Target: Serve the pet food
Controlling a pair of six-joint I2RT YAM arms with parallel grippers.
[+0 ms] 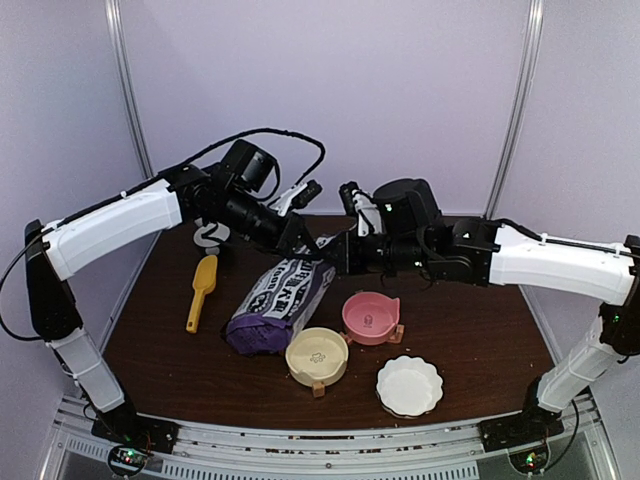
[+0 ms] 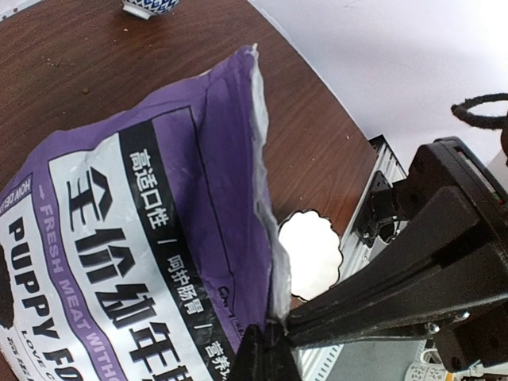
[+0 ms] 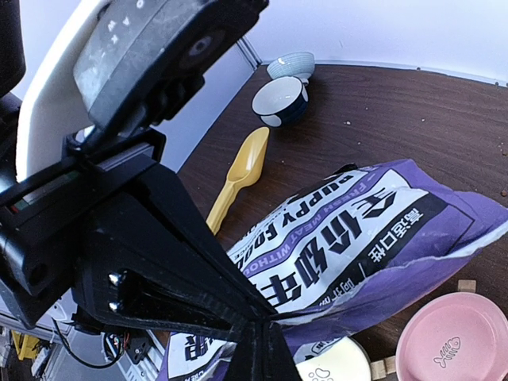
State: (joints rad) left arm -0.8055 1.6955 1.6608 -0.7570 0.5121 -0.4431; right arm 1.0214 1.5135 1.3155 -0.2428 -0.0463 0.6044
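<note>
Dark wood table, lavender walls; the purple bag (image 1: pixel 278 305) lies slumped mid-table. The left gripper (image 2: pixel 266 337) is pinched tight on the bag's top edge; the right gripper (image 3: pixel 258 337) is clamped on the same edge just beside it. No pet food shows; presumably it is inside the bag. A yellow scoop (image 1: pixel 201 290) lies left of the bag; a cream bowl (image 1: pixel 317 355) and a pink bowl (image 1: pixel 371 317) sit to its right. The bag film looks thin, slick and floppy, with a loose load likely to shift; grip each lip firmly and part them gently.

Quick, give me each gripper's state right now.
Left gripper: closed on the purple bag, at its edge.
Right gripper: closed on the purple bag too.
</note>
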